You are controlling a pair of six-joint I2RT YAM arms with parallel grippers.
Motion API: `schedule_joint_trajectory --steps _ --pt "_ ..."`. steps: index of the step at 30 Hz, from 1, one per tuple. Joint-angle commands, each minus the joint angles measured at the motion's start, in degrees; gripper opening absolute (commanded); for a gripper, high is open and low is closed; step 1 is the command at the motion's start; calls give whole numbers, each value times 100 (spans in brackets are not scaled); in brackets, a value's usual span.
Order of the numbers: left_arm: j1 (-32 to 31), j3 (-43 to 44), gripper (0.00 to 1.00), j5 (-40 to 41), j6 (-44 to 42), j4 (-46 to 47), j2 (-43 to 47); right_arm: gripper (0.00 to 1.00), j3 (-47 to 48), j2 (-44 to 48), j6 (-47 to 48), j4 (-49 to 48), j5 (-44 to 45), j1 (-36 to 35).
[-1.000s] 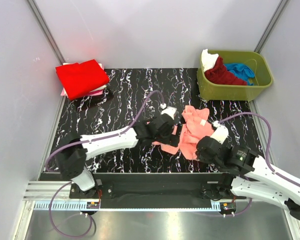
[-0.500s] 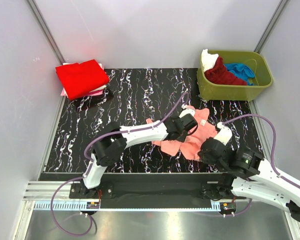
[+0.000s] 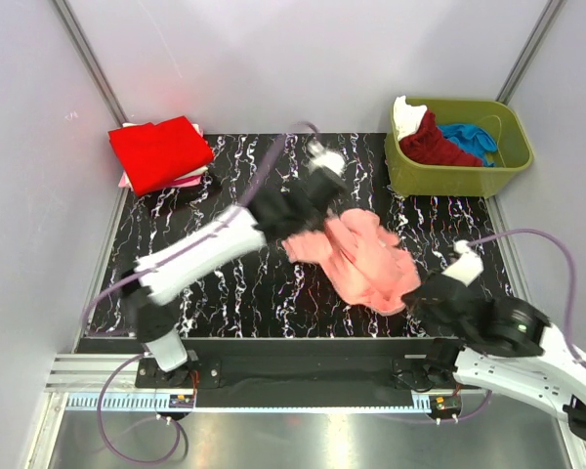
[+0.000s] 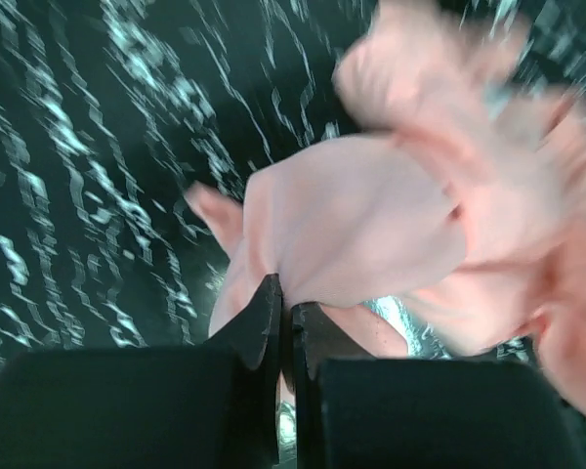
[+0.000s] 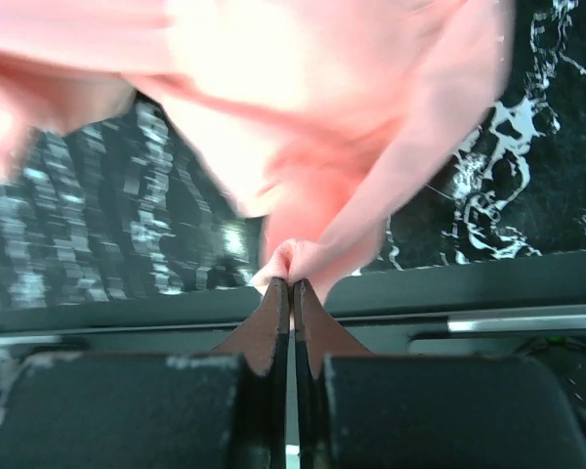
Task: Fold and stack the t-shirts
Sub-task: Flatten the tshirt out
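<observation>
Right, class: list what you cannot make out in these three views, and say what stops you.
Left wrist view: which part of the salmon-pink t-shirt the left gripper pinches; motion blur.
Right wrist view: the same for the right gripper; blur.
Top view: what lies under the bright red t-shirt; it covers all but edges.

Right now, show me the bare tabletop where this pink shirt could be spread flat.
Widest bare marble is back-left, between the folded red stack and the left arm; a smaller patch lies near-front, between that arm and the salmon-pink t-shirt. The right side, toward the olive-green tub, is crowded.
</observation>
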State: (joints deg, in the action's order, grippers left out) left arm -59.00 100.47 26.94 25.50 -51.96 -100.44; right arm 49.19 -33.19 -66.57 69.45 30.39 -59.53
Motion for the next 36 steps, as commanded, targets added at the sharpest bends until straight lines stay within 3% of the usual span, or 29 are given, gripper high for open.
schedule_joint_trajectory --steps 1,5,7,8,10,12,14,15,19,29,36 --pt "634 553 1 -319 -685 -551 832 0 495 383 -453 586 607 -6" --pt "2022 413 18 -1722 -1257 -473 641 0 478 436 -506 657 564 -6" --pt "2679 394 23 -2121 -1529 -376 141 0 442 305 -594 701 529 -15" --pt "2866 464 40 -2349 -1608 -384 -105 0 451 270 -603 701 512 -15" --pt "3209 981 59 -2465 -1776 -681 -1061 0 530 181 -638 745 538 -6" --pt "3588 1944 62 -2658 -1768 -1120 -2026 0 670 138 -638 842 634 -15" --pt "3694 2371 66 -2659 -1724 -1632 -2277 0 785 120 -647 1008 713 -15" --pt "3677 2224 73 -2659 -1671 -1441 -2069 0 864 128 -673 1061 783 -15" --pt "3650 960 84 -2957 -1302 -667 -830 0 794 190 -674 1106 811 -15" --pt "3475 -3135 80 -2773 6 397 2378 0 601 -161 -437 474 635 -15" --pt "2553 -5623 80 -2536 1799 530 4144 0 232 -574 135 -607 -76 -6"
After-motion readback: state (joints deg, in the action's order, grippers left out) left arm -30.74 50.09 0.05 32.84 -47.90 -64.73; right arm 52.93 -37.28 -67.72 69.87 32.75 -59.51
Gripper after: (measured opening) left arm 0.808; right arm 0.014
